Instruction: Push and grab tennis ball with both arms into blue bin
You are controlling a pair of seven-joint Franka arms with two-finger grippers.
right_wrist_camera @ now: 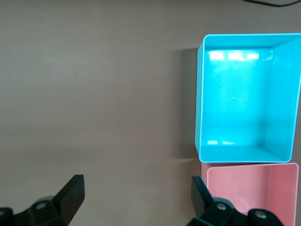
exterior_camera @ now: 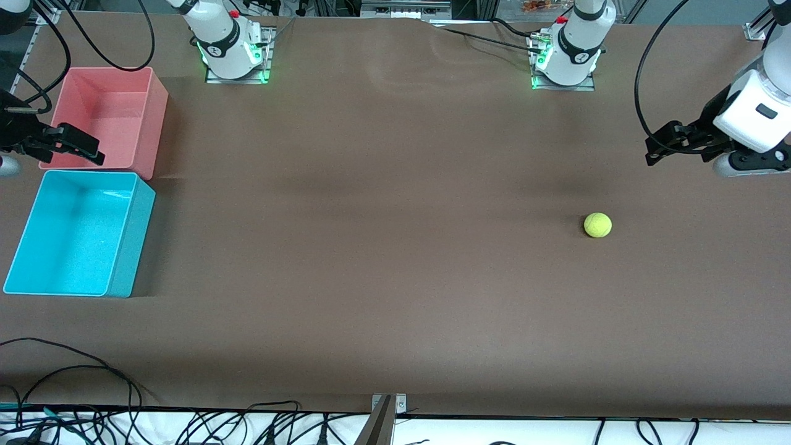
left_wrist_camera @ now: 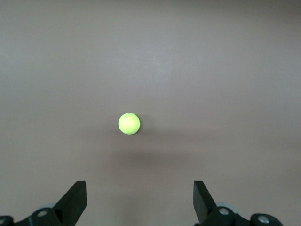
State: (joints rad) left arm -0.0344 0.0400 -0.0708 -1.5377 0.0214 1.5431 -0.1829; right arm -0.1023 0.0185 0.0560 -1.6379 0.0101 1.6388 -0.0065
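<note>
The yellow-green tennis ball (exterior_camera: 597, 225) rests alone on the brown table toward the left arm's end; the left wrist view shows it (left_wrist_camera: 129, 124) ahead of the fingers, apart from them. My left gripper (exterior_camera: 652, 152) hangs open and empty over bare table at that end (left_wrist_camera: 140, 188). The blue bin (exterior_camera: 132, 246) stands empty at the right arm's end, also visible in the right wrist view (right_wrist_camera: 235, 153). Open and holding nothing, my right gripper (exterior_camera: 97, 152) hovers over the pink bin's wall beside the blue bin (right_wrist_camera: 138, 181).
A pink-red bin (exterior_camera: 158, 108) stands empty, touching the blue bin and farther from the front camera (right_wrist_camera: 249, 188). Both arm bases (exterior_camera: 233, 55) (exterior_camera: 565, 62) sit along the table's back edge. Black cables (exterior_camera: 74, 371) lie at the front edge.
</note>
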